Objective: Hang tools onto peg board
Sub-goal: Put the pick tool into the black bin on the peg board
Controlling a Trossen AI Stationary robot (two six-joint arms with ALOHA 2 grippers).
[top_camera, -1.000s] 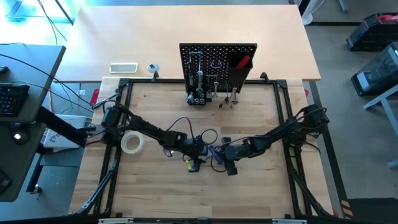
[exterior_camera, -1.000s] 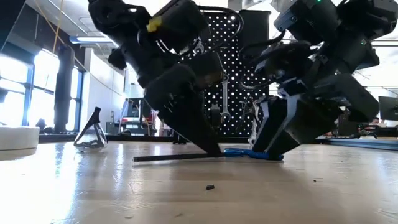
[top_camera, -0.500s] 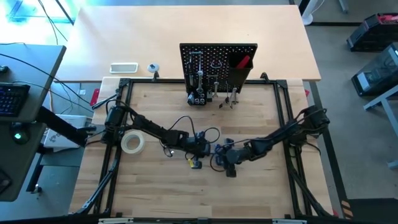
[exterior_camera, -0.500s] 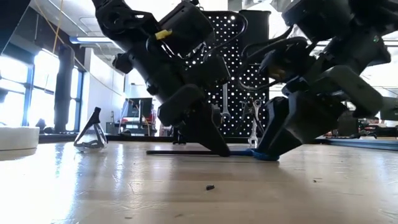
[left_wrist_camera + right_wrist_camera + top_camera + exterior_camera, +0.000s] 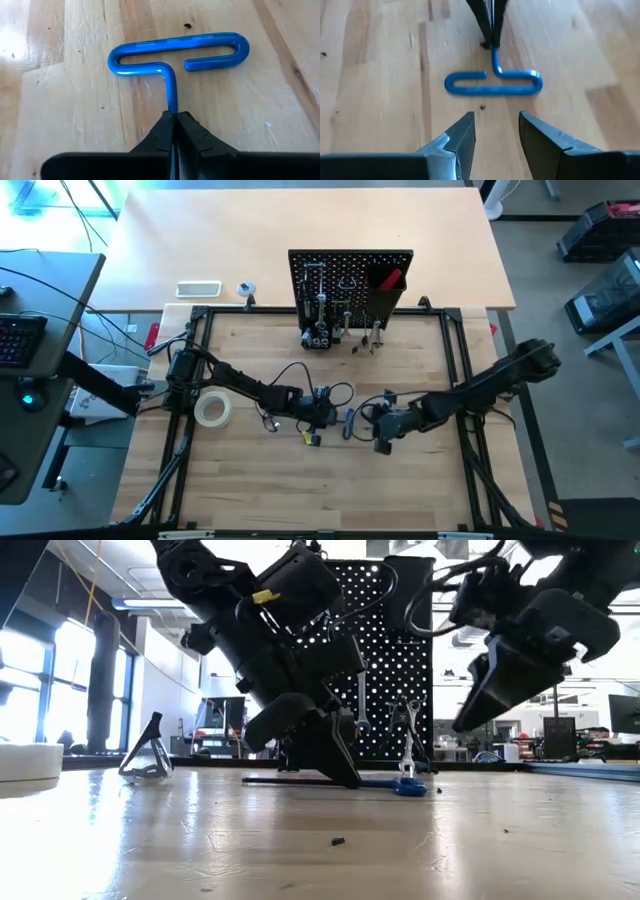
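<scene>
High view: a pale wooden table (image 5: 300, 490) framed by black rails stood beside a second light desk; the black upright perforated peg board (image 5: 350, 275), with hooks, hung silver tools and a black box-shaped bin (image 5: 386, 292), rose at the far edge. A pale tape roll (image 5: 212, 410) lay beside the left arm, well apart from the centre. The left gripper (image 5: 330, 416) and right gripper (image 5: 375, 427) faced each other mid-table, the blue-handled T-shaped hex key (image 5: 349, 423) between them.

Low view: windows and room fittings showed behind the board. Clear folded glasses (image 5: 145, 752) sat on the wood away from the arms. The left gripper (image 5: 345, 778) touched the table on the hex key's dark shaft; the right gripper (image 5: 470, 720) hung above the surface, clear of the key.

Left wrist view: the left gripper (image 5: 173, 131) had its jaws together, clamped on the hex key (image 5: 175, 55) shaft, the looped blue handle flat on the wood.

Right wrist view: the right gripper (image 5: 495, 127) had its jaws apart, holding nothing, the hex key (image 5: 492, 82) lying just beyond them.
</scene>
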